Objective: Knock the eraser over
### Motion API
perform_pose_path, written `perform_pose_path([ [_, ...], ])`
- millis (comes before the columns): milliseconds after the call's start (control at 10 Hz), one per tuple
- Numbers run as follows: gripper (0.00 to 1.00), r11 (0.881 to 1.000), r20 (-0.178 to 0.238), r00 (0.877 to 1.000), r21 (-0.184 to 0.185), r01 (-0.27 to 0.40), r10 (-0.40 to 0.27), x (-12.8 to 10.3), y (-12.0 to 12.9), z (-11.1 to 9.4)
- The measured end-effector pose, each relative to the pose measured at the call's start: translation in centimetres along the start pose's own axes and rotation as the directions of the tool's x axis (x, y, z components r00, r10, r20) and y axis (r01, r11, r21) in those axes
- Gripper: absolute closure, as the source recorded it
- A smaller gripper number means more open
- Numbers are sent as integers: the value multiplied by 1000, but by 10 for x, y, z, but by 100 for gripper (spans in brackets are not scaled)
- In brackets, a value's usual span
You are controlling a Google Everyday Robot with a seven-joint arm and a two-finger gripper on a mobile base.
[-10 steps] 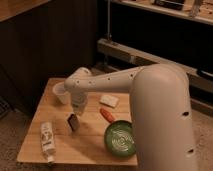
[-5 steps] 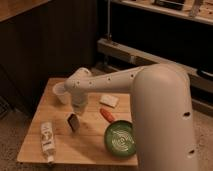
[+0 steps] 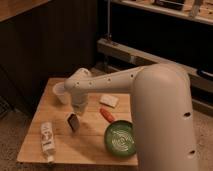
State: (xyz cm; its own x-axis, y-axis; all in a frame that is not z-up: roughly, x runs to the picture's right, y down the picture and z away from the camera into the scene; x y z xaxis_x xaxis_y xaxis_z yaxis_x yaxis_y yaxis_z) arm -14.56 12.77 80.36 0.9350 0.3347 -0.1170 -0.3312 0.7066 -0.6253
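- My end effector [image 3: 78, 108] hangs low over the left middle of the worktop [image 3: 89, 146], at the tip of the white arm [image 3: 150, 95] that reaches in from the right.
- From this angle I cannot tell how wide the end effector stands; its lower end merges with the wrist housing above it.
- The eraser [image 3: 73, 122] stands on the worktop just below and a little left of the end effector, its dark face turned toward the camera and its body slightly tilted. I cannot tell whether the two are touching.
- Against the pictures from half a second and a second back, I see no change: the arm holds the same pose, and the eraser sits in the same spot at the same lean, not knocked over.
- A white cup [image 3: 59, 93] stands behind the end effector on the left, close to the arm's wrist, where it was before.
- A pale flat block [image 3: 109, 100] lies to the right of the wrist, and an orange-red piece [image 3: 106, 115] lies just in front of it, next to the green bowl [image 3: 120, 138].
- A white labelled bottle [image 3: 47, 140] lies on its side near the left front edge, well apart from the eraser.
- None of these other things has shifted either.
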Motion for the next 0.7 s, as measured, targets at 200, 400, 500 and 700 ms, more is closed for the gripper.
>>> perform_pose_path([
  [200,100,1000,-1,1000,4,2,-2,0,0,0],
  [400,100,1000,-1,1000,8,4,-4,0,0,0],
  [500,100,1000,-1,1000,8,4,-4,-1,1,0],
  [700,100,1000,-2,1000,9,7,-7,-2,2,1],
])
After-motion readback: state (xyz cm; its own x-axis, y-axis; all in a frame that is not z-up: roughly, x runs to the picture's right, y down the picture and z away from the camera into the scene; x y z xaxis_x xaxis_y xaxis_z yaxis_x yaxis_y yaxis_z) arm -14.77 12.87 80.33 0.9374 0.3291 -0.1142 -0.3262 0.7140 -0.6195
